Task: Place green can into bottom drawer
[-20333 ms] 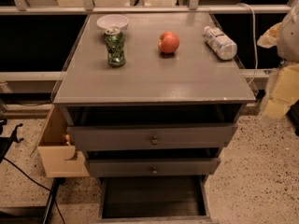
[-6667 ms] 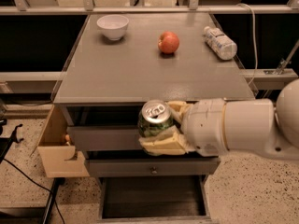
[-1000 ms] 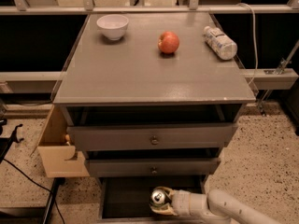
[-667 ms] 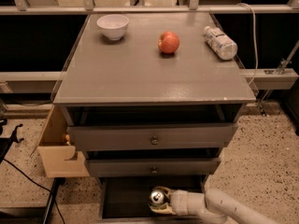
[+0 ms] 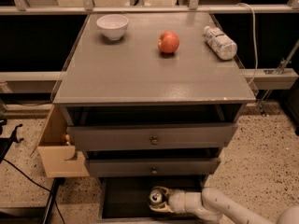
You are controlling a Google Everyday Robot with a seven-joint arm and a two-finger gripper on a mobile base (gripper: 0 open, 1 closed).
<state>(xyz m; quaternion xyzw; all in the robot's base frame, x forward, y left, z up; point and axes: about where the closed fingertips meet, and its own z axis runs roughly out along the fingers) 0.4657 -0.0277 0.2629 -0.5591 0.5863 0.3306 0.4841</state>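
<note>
Low, end effector [image 5: 160, 200] around green can [image 5: 156, 197], bottom drawer [image 5: 122, 200].

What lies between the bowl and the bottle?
The apple lies between the bowl and the bottle, in the camera view. The gripper holds the green can down in the bottom drawer.

The green can [image 5: 156, 198], silver top up, is upright inside the open bottom drawer [image 5: 122, 202] at six o'clock, clasped by the pincer [image 5: 159, 200].
</note>
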